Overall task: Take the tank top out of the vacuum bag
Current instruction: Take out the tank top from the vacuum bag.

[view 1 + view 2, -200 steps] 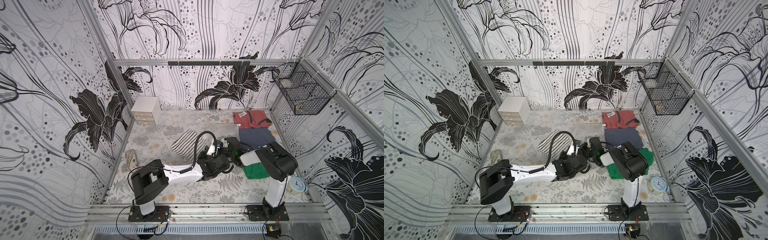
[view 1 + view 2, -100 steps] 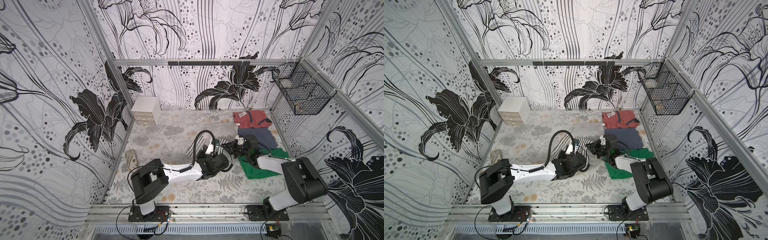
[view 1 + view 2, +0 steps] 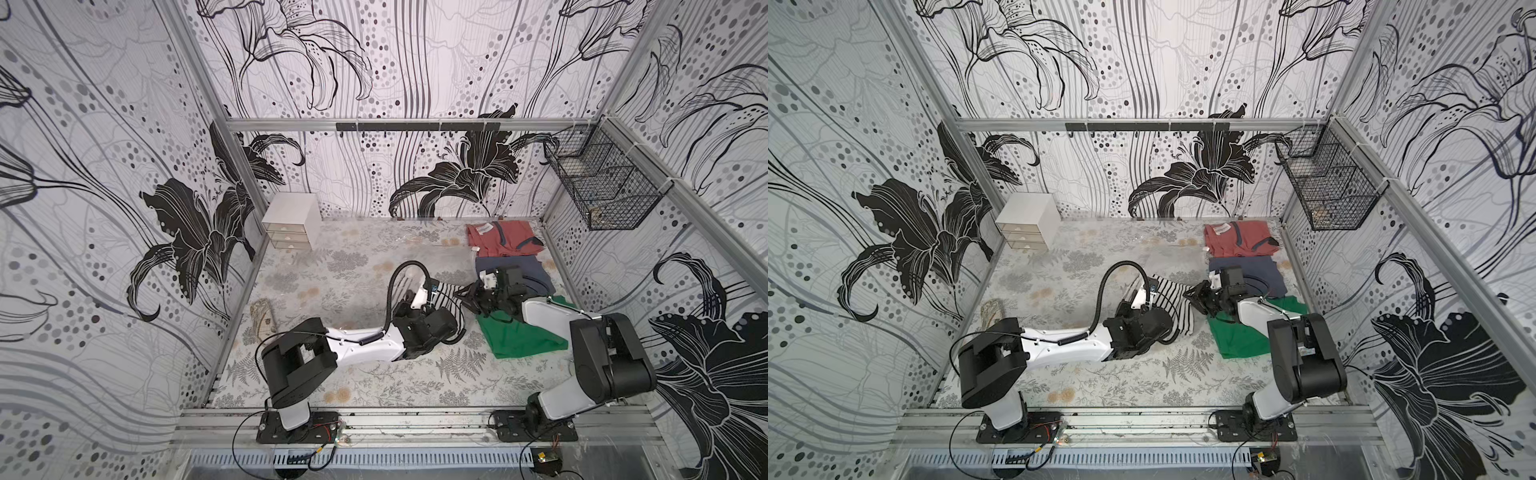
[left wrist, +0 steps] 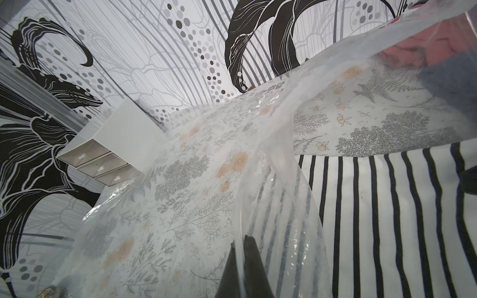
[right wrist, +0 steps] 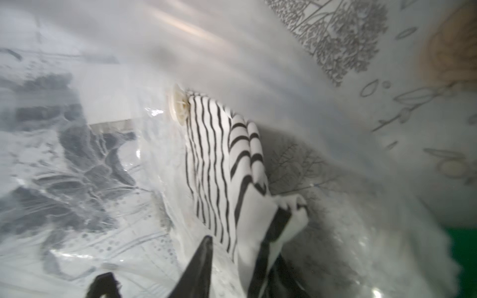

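In a top view: mid-pull, seemingly; striped tank top (image 3: 1177, 311) mid-table, right gripper (image 3: 1196, 299) at its edge, jaws parted. Left wrist view: left gripper (image 4: 244, 238) pinched tight on clear vacuum bag (image 4: 206, 167) film, stripes partly clear of it. Right wrist view: cloth draped loosely between black fingers (image 5: 204, 255), rest bunched by white valve (image 5: 178, 105) inside crinkly plastic. Next, likely: re-grip, draw out, anchoring bag.

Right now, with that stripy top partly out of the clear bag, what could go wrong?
1. The right gripper has its jaws apart around the tank top, which lies partly under the film; it could drop and stay inside.
2. The left gripper pinches only a thin edge of the vacuum bag; the slick film might slip free or tear.
3. The top is close to the green garment and might land on it.
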`<state>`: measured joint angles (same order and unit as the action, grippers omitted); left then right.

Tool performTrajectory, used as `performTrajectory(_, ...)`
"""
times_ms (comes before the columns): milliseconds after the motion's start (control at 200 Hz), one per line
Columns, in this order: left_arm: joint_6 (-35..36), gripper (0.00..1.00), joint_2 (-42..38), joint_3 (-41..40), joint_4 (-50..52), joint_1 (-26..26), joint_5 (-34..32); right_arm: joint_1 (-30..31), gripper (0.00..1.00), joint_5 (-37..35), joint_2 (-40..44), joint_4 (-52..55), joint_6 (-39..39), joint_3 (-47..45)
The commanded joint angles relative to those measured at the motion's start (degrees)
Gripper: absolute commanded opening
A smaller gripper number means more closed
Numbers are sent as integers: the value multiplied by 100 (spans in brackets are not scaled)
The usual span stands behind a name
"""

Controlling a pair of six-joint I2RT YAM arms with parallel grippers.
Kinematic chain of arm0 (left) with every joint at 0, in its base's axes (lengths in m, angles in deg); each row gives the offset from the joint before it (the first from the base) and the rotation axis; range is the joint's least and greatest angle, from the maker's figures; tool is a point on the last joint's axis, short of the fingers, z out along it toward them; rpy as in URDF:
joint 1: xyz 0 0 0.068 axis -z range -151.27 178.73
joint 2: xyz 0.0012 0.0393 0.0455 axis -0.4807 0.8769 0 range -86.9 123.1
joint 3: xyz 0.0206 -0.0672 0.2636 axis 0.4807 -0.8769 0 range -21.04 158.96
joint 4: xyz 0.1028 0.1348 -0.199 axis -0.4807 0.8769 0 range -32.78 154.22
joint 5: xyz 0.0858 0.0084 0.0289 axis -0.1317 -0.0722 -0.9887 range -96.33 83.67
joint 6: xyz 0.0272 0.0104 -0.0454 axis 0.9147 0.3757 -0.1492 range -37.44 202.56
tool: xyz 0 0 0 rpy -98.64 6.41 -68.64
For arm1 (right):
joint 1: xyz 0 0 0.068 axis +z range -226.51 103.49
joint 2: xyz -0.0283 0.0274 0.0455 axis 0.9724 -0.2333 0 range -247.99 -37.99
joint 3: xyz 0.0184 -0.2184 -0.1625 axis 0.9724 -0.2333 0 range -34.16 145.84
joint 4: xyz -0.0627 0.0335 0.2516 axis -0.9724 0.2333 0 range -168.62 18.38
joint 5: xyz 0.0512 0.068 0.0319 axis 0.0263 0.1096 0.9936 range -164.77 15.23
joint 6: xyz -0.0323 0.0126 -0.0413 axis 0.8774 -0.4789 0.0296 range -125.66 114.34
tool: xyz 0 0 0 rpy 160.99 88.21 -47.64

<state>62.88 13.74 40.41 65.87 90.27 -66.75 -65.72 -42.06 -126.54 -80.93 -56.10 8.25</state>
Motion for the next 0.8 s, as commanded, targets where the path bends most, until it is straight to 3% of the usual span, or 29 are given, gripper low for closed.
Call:
performTrajectory(0, 39, 0, -127, -37, -126, -54, -124, 3, 44, -561, -72, 1104, 1040, 257)
performTrajectory(305, 120, 0, -158, 7, -139, -54, -123, 2, 46, -766, -243, 1256, 1077, 48)
performTrajectory(496, 214, 0, -167, -19, -247, -49, -92, -6, 54, -971, -125, 1078, 957, -211)
performTrajectory(796, 279, 0, -185, -63, -381, -52, -64, 11, 53, 312, -916, -1113, -31, -564)
